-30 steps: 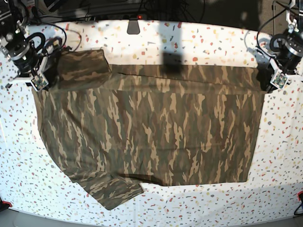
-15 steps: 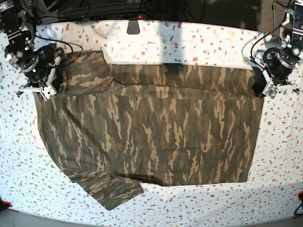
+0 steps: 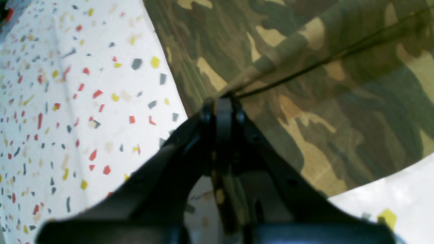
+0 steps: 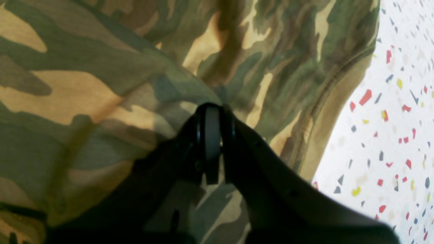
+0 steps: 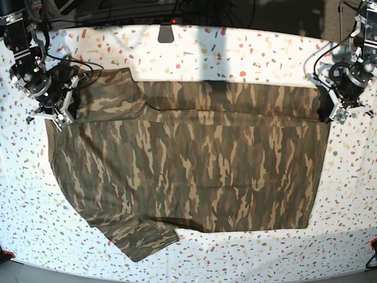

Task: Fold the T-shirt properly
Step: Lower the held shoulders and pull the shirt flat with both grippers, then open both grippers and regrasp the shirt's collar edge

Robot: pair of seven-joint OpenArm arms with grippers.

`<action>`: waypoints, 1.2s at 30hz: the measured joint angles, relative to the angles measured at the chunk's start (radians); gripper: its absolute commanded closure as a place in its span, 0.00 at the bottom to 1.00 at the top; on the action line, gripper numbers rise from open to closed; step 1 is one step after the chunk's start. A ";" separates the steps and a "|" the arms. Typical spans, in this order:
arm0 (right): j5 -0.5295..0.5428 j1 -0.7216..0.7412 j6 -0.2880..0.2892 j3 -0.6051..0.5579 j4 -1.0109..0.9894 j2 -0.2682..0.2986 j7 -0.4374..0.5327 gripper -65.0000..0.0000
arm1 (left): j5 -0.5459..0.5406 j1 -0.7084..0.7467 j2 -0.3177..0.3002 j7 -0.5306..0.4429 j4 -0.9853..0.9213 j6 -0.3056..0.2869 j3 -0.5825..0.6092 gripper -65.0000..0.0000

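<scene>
The camouflage T-shirt (image 5: pixel 188 159) lies spread flat across the speckled table, with its far edge folded over in a strip and one sleeve (image 5: pixel 141 234) sticking out at the near left. My left gripper (image 5: pixel 330 112) is at the shirt's far right corner. In the left wrist view it (image 3: pixel 220 101) is shut on a raised fold of the cloth (image 3: pixel 305 67). My right gripper (image 5: pixel 62 113) is at the far left, by the other sleeve (image 5: pixel 109 88). In the right wrist view it (image 4: pixel 210 110) is shut on bunched cloth (image 4: pixel 101 84).
The white terrazzo-speckled table (image 5: pixel 247 47) shows all around the shirt. Cables and a dark mount (image 5: pixel 166 32) run along the back edge. Small red parts sit at the near left (image 5: pixel 6 254) and near right (image 5: pixel 372 244) table corners.
Both arms have turned and shifted slightly inward and toward the near side, onto the shirt's far corners. The shirt's outline is almost unchanged.
</scene>
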 measured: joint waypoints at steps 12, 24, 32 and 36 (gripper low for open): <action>0.008 0.014 -0.001 0.001 0.005 0.012 -0.008 0.69 | -0.022 0.000 -0.002 0.063 0.001 0.040 -0.001 0.65; 0.178 0.003 -0.001 0.128 0.135 0.019 -0.085 0.69 | -0.017 0.006 -0.025 0.319 0.210 0.023 -0.003 0.65; 0.180 -0.006 -0.001 0.129 0.135 0.017 -0.087 0.69 | 0.164 0.030 -0.025 0.433 0.307 -0.222 -0.003 0.65; 0.181 -0.006 -0.001 0.129 0.135 0.017 -0.092 0.69 | 0.241 0.102 -0.026 0.396 0.307 -0.230 -0.005 0.65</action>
